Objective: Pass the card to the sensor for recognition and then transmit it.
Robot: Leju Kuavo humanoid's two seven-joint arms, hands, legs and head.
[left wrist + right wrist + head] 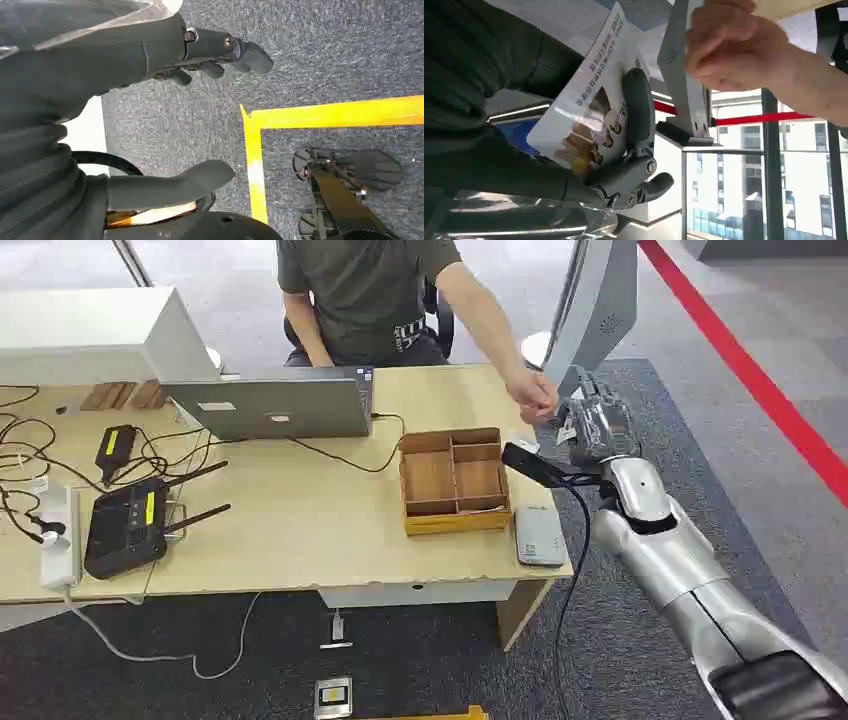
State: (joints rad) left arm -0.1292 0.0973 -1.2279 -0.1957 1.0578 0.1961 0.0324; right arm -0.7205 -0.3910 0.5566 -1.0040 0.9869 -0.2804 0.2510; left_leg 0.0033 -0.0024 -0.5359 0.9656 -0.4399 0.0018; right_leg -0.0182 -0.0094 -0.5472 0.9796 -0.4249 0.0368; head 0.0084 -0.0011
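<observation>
- The card, white with printed text and a coloured picture, is clamped in the right robot hand: in the right wrist view a dark finger lies across its printed face and the thumb side is behind it.
- In the head view that right robot hand is raised past the far right corner of the worktop, with the card's pale edge showing at its fingers.
- A person's hand reaches out from behind the worktop and is just beside the card; whether it touches the card cannot be told.
- The handover from the person looks to be just done, so the task seems near its start, with the sensor step still to come.
- Risk: if the right robot hand lets go now, the card would likely fall beyond the worktop edge onto the carpet.
- Risk: if the clamp stays on while the person pulls, the thin card could bend or tear.
- A flat grey device, possibly the sensor, lies at the worktop's near right corner beside a wooden tray.
- The left robot hand hangs over the carpet, fingers and thumb apart, holding nothing.
- A laptop and a dark router sit further left.
</observation>
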